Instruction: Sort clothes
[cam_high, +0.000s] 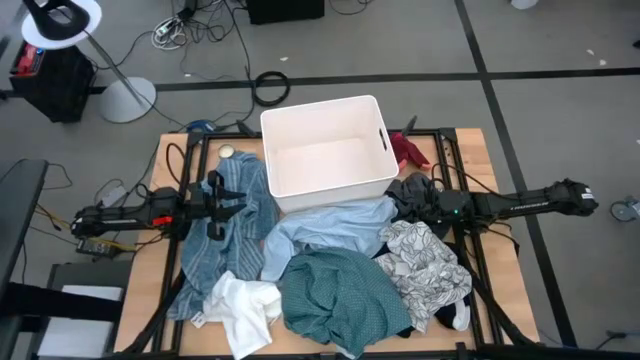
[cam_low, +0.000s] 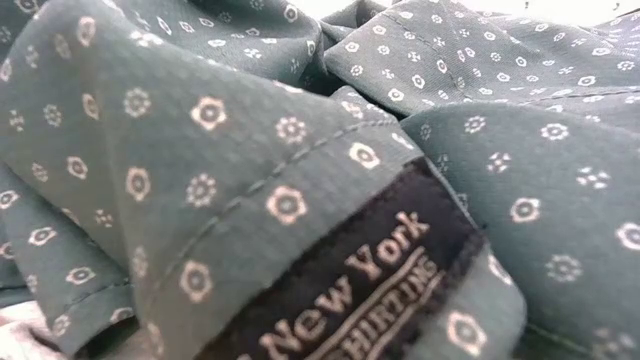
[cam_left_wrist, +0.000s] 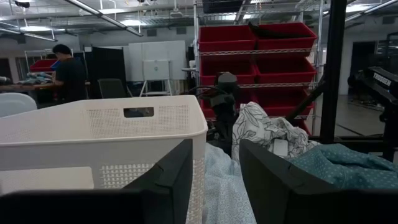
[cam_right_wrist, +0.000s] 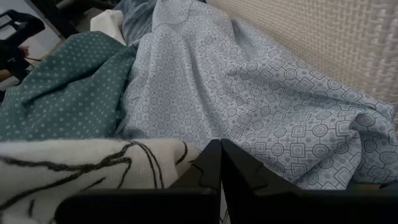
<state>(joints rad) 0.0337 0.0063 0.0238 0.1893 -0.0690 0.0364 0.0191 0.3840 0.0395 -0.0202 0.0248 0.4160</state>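
Observation:
The clothes lie heaped on the table in front of the white bin (cam_high: 325, 150). A denim-blue garment (cam_high: 225, 240) is at the left and a light blue shirt (cam_high: 335, 225) in the middle. A teal dotted shirt (cam_high: 340, 290) and a plain white piece (cam_high: 245, 310) are at the near edge. A leaf-print garment (cam_high: 425, 262), a black one (cam_high: 410, 188) and a red one (cam_high: 408, 150) are at the right. My left gripper (cam_high: 232, 197) hangs open over the denim, with nothing between its fingers (cam_left_wrist: 217, 180). My right gripper (cam_right_wrist: 219, 168) is shut, above the leaf-print garment (cam_right_wrist: 74, 168) and light blue shirt (cam_right_wrist: 249, 93).
The bin stands at the table's far middle, its perforated wall (cam_left_wrist: 112, 124) close beside my left gripper. The teal shirt with its black label (cam_low: 360, 290) fills the low view. A white sock (cam_high: 460, 318) lies near the front right. Red shelves and a person (cam_left_wrist: 68, 71) stand beyond the table.

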